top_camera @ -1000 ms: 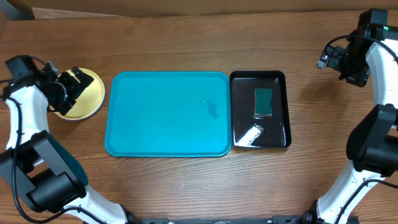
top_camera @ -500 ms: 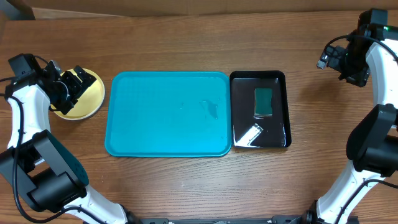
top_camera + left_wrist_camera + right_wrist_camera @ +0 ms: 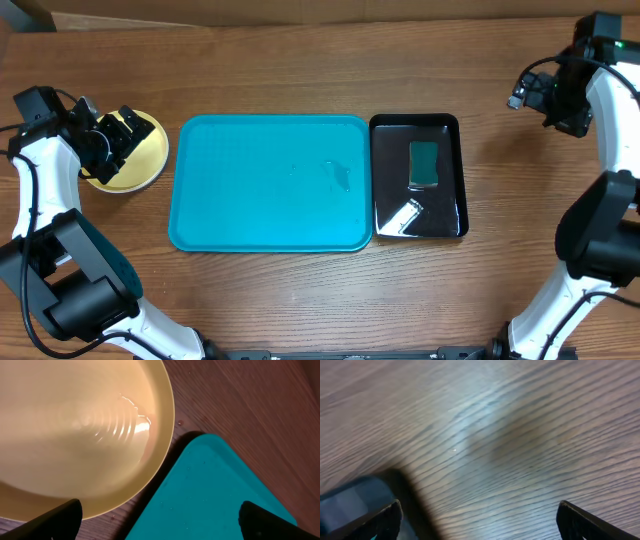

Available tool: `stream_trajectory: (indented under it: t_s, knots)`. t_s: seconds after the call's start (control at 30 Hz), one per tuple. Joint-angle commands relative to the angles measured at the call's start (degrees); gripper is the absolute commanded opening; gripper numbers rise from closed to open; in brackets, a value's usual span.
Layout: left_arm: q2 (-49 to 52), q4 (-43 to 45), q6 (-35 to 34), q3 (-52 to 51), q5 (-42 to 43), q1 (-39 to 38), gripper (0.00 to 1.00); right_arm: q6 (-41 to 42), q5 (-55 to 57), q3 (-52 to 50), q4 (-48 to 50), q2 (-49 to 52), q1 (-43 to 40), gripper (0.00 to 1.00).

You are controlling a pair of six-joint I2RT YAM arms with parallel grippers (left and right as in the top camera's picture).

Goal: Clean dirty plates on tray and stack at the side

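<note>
A pale yellow-green plate [image 3: 128,160] lies on the wood left of the turquoise tray [image 3: 270,185]. My left gripper [image 3: 122,133] hovers over this plate, open, nothing between its fingers. In the left wrist view the plate [image 3: 75,425] is glossy and wet, with the tray's corner [image 3: 215,495] beside it and my left gripper [image 3: 161,521] spread wide over the gap between them. The tray holds no plate, only a wet smear [image 3: 340,176]. My right gripper [image 3: 535,92] hangs open over bare wood at the far right; in its own view the right gripper [image 3: 480,522] holds nothing.
A glossy black tray [image 3: 455,160] stands right of the turquoise one. It holds a green sponge [image 3: 423,163] and a white object [image 3: 400,216]. A dark blurred edge [image 3: 350,500] shows at the lower left of the right wrist view.
My left gripper shifted slightly up and to the right over the yellow-green plate, then held still. The right arm has just begun to move.
</note>
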Motion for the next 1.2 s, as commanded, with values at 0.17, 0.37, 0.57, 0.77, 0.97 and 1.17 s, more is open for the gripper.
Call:
stream_trajectory:
  t_s: [0.17,0.37,0.57,0.77,0.97,1.17]
  knots:
    - [0.31,-0.04,1.07,1.16,-0.42,0.11,1.00,0.17,-0.04,0.79,1.73,-22.03,9.92,1.00]
    - [0.31,-0.04,1.07,1.16,-0.42,0.11,1.00,0.17,-0.07,0.79,1.68,-36.33,17.31,1.00]
    - [0.31,-0.04,1.07,1.16,-0.42,0.11,1.00,0.17,-0.07,0.79,1.68,-50.47,22.27,1.00]
    - [0.31,-0.04,1.07,1.16,-0.42,0.11,1.00,-2.10,2.03,-0.48,0.79,-61.35,22.38,1.00]
    - [0.31,-0.02,1.07,1.16,-0.42,0.11,1.00,-3.13,2.73,-11.47,3.34,-72.61,22.32,1.00]
    - [0.31,-0.04,1.07,1.16,-0.42,0.11,1.00,-3.96,3.15,-32.83,22.80,-86.07,22.32,1.00]
